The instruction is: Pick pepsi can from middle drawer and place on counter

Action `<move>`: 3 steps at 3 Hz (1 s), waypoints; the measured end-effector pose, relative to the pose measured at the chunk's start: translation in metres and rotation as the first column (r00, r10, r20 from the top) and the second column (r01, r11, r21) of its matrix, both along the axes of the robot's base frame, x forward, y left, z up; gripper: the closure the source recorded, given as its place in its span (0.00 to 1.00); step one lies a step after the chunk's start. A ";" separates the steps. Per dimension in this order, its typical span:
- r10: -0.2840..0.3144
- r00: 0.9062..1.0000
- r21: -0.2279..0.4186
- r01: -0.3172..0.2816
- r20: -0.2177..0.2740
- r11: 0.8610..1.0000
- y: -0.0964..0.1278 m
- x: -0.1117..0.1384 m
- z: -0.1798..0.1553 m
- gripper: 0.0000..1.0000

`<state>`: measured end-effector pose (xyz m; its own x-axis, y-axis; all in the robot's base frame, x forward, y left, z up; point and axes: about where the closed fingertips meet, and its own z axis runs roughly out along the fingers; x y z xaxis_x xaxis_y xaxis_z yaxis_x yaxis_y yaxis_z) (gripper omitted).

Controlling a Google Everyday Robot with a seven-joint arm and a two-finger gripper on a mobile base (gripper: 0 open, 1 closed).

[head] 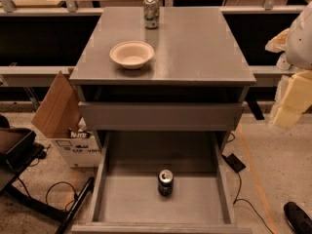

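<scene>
Pepsi can (165, 182) stands upright on the flat grey floor of the middle drawer (126, 204), which is pulled well out of the cabinet; the Pepsi can is about midway between the low side walls and apart from both. Left of the Pepsi can, outside the drawer wall, an open cardboard box (66, 123) sits on the speckled floor. Far to the right of the Pepsi can and higher in the view, at the very right edge, hangs the hand (292, 96), well apart from the Pepsi can; it is wide open. Beyond the Pepsi can a closed drawer front (161, 115) spans the cabinet; beyond that lies the grey surface (204, 48). On it, back and a little left of the Pepsi can, a pale bowl (131, 54) sits upright near the front edge; farthest behind the Pepsi can, near the back edge, a green-and-white can (151, 12) stands upright, apart from the bowl.
</scene>
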<state>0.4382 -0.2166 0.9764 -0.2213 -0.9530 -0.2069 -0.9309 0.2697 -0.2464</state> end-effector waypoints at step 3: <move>-0.017 1.000 0.162 0.020 -0.020 0.987 -0.017 0.016 -0.067 0.00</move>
